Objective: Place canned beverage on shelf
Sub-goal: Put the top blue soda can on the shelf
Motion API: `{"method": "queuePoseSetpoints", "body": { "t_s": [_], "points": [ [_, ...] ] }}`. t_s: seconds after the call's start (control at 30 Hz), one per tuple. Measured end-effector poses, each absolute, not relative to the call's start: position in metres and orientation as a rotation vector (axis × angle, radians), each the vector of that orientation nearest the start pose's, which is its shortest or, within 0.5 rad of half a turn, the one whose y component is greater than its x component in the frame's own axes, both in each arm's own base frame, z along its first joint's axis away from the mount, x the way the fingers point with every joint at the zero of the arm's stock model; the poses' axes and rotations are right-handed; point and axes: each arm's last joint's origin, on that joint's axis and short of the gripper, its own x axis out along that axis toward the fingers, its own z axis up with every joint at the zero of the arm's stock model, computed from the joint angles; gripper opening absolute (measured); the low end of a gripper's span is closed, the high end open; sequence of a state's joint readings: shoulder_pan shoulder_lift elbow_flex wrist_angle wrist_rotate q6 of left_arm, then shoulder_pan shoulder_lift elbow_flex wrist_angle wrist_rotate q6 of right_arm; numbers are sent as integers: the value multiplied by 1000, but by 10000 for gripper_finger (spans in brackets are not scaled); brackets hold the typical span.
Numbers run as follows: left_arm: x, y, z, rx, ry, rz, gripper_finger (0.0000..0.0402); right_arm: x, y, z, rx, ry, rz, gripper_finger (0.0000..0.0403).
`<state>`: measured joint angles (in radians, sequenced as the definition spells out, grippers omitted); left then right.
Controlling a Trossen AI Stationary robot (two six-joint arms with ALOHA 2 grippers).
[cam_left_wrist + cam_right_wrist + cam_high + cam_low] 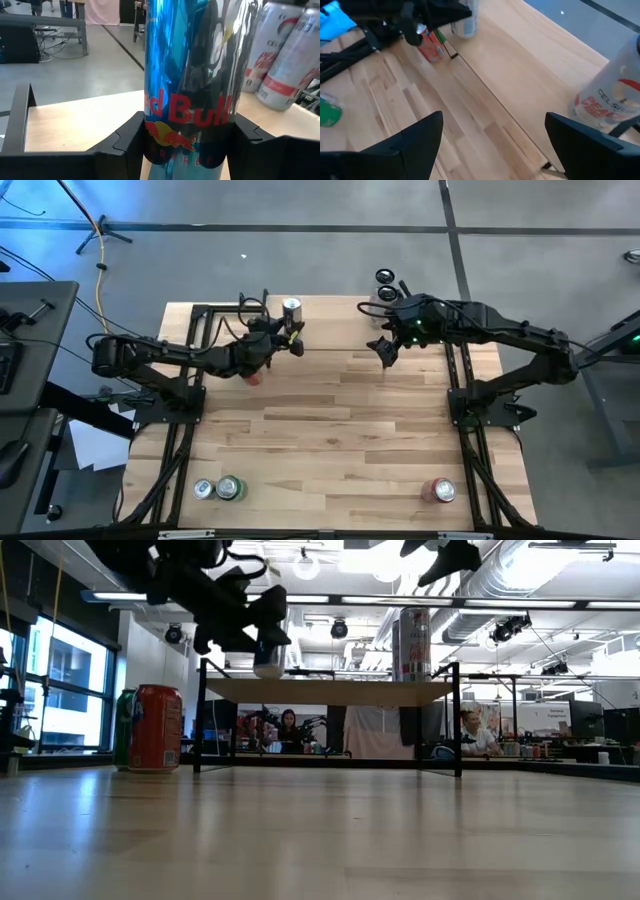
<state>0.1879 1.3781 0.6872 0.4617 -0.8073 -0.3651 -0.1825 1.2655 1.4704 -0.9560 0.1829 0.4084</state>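
Observation:
The canned beverage (190, 75) is a tall blue-and-silver can, upright in my left gripper (190, 145), which is shut on it above the shelf's left part. The shelf (330, 320) is a light-wood board on black legs along the table's far side. In the low view the can's bottom (268, 670) is right at the shelf's top (330, 690); whether it touches, I cannot tell. My right gripper (385, 352) hangs open and empty over the shelf's right part, high above the board (440, 555). My left gripper pinches the can's middle between its two fingers (125, 145), one on each side. The fingers come nearly level, slanting in from the table's near left. The can stands upright in the hold, about half of its height below the fingers.
Two white cans (384, 285) stand on the shelf's far right end (280, 55). A red can (252, 377) stands on the table below my left arm. Near the front edge are a silver can (203, 489), a green can (230, 488) and a red can (440, 491).

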Motion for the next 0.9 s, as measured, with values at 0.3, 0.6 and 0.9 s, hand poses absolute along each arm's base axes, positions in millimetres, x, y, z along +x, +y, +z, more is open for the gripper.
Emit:
{"method": "queuePoseSetpoints", "body": {
  "t_s": [0.3, 0.6, 0.9],
  "points": [
    [273, 74, 232, -256, 55, 1000, 175, 234, -48, 398, 397, 668, -492, 334],
    [274, 72, 231, -238, 81, 951, 220, 234, -48, 398, 397, 668, -492, 334],
    [274, 72, 229, -232, 121, 933, 229, 234, -48, 398, 397, 668, -493, 334]
  ]
}}
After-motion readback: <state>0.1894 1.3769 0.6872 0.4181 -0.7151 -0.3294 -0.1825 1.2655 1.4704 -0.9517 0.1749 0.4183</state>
